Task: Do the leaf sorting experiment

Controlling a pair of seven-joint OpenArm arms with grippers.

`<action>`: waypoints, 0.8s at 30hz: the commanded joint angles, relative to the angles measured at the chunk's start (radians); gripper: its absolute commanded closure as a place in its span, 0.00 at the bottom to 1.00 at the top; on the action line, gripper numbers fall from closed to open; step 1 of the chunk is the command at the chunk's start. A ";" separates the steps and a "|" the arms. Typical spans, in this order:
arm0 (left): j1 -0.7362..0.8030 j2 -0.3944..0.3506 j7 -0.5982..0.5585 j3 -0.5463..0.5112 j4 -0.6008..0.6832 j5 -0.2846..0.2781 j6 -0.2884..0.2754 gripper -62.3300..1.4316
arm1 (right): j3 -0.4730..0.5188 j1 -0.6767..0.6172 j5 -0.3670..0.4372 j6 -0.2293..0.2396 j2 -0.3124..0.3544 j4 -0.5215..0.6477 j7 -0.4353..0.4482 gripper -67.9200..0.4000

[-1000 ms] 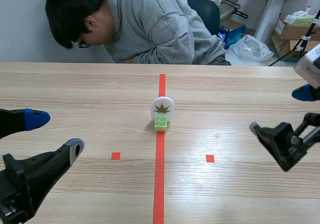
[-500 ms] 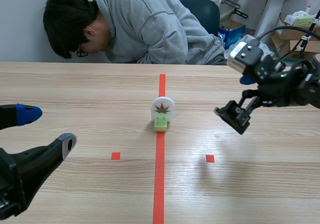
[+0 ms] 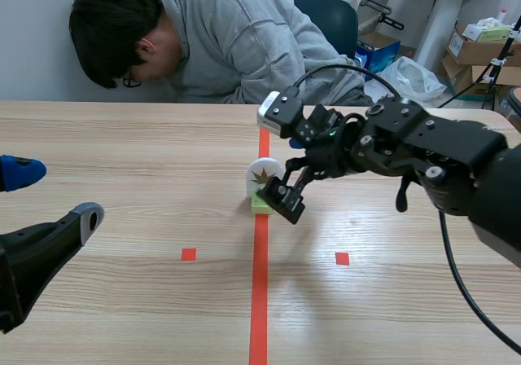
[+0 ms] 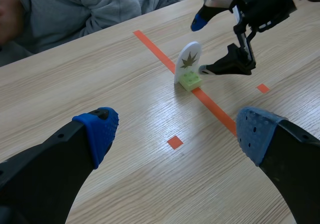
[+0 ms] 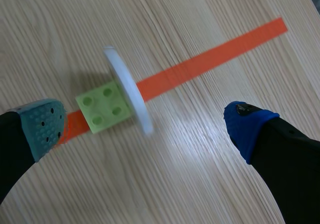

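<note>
The leaf card (image 3: 264, 174), a white rounded card with a brown leaf printed on it, stands upright in a small green block (image 5: 103, 107). It sits on the orange tape line (image 3: 259, 300) in the middle of the scene view, on the wooden desk (image 3: 122, 137).

The right gripper (image 5: 145, 126) hangs over it with its fingers spread wide. In its wrist view the card and block lie between the two pads, with the block close to the grey-green one, and neither pad seems to press on anything. The left gripper (image 3: 53, 194) sits at the lower left of the scene view, well apart from the card, fingers open and holding nothing.

By my reading, nothing is sorted yet, since the card is on the centre line and ungripped. Closing on it, lifting it and setting it to one side are all left to do. The two red squares (image 3: 188, 254) flanking the line may be the targets, though which one suits this leaf I cannot tell.
</note>
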 commanded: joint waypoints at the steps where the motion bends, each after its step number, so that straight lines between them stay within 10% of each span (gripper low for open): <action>1: -0.003 0.005 -0.016 -0.002 0.014 -0.010 -0.002 0.18 | 0.008 0.028 -0.009 -0.001 -0.005 0.002 0.030 0.00; 12: -0.003 0.005 -0.016 -0.002 0.014 -0.010 -0.003 0.18 | 0.008 0.027 -0.045 -0.029 -0.051 -0.056 0.095 0.01; 24: -0.003 0.005 -0.017 -0.002 0.014 -0.011 -0.003 0.18 | 0.009 -0.005 -0.048 -0.058 -0.052 -0.056 0.156 0.46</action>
